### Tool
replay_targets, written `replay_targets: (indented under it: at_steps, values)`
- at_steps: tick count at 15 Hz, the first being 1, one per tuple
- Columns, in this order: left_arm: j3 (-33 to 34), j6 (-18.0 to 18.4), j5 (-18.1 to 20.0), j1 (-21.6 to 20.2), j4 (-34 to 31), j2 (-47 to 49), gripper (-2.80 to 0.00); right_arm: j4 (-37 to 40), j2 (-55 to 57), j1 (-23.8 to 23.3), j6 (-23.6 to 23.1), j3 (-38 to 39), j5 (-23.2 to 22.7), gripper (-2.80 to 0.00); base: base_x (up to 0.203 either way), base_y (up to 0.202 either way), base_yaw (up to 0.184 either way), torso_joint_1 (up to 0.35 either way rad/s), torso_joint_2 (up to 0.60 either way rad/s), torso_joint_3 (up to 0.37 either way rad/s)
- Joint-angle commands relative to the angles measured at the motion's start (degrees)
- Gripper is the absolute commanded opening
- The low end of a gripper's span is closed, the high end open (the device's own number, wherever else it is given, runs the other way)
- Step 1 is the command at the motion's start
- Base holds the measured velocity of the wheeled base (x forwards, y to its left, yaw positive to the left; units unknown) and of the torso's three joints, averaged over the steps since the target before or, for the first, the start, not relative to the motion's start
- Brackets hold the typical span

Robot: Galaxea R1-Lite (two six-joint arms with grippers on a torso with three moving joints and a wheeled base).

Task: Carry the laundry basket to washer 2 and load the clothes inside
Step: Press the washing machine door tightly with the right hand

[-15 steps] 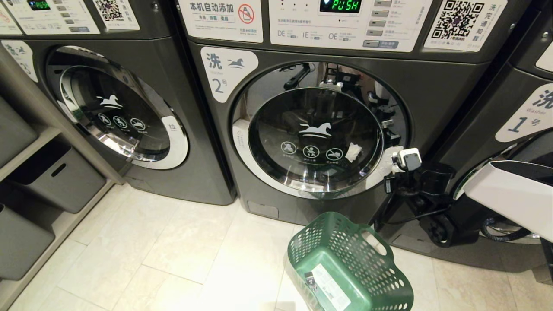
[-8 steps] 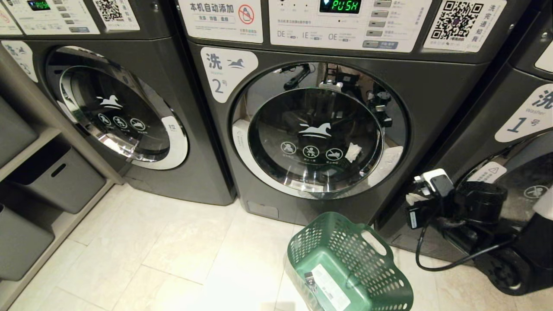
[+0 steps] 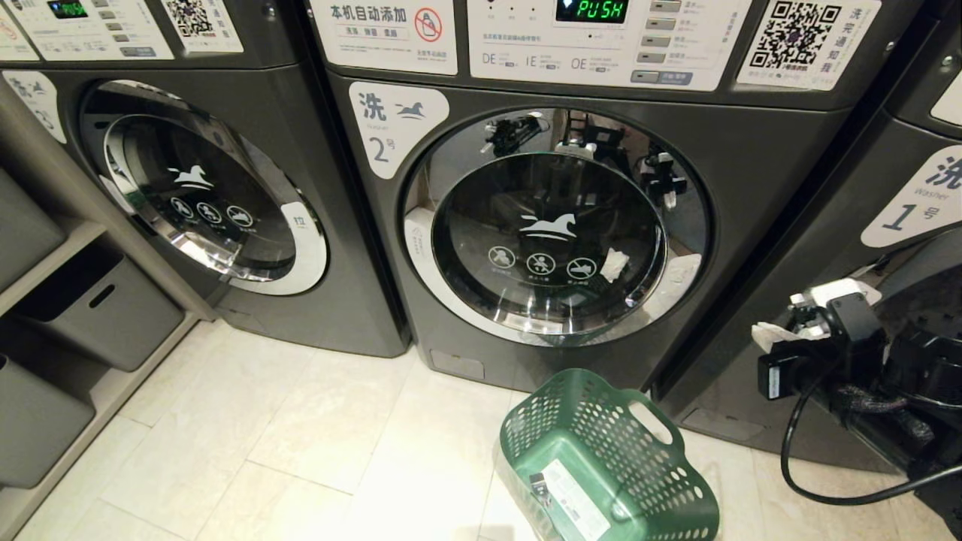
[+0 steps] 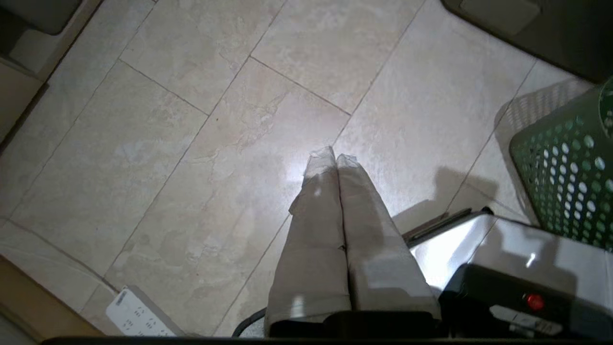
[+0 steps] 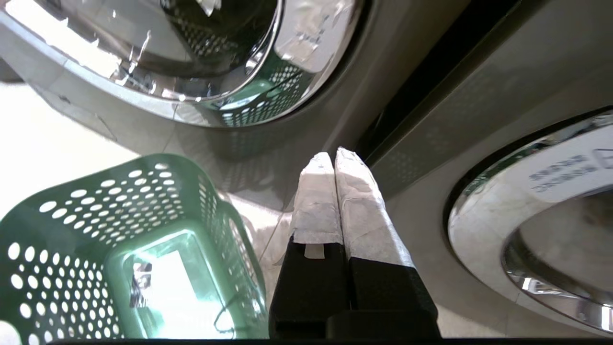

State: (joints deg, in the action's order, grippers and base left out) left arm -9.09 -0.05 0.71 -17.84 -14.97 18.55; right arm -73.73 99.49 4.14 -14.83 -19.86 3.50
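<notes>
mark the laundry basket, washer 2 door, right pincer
laundry basket (image 3: 601,462): head view, perforated side wall.
washer 2 door (image 3: 552,240): head view, glass centre.
right pincer (image 5: 335,155): right wrist view, between shut fingertips.

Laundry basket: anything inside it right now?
The laundry basket stands upright on the floor, empty: only its bare base shows through the opening. No clothes visible.
</notes>
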Motion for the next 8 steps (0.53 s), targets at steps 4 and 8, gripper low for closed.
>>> replay_targets:
  at_steps: [4, 8]
  values:
    - [3.2, 4.0, 2.2, 9.5, 0.4, -2.6, -2.80, 2.3, -8.3, -0.3, -0.1, 2.7, -0.3, -2.80, 0.000, 0.000, 0.000, 0.000, 0.00, 0.000]
    - [3.3, 4.2, 2.3, 18.8, 0.4, -3.2, -2.80, 4.6, -12.2, -0.3, -0.1, 3.8, -0.5, -2.80, 0.000, 0.000, 0.000, 0.000, 0.00, 0.000]
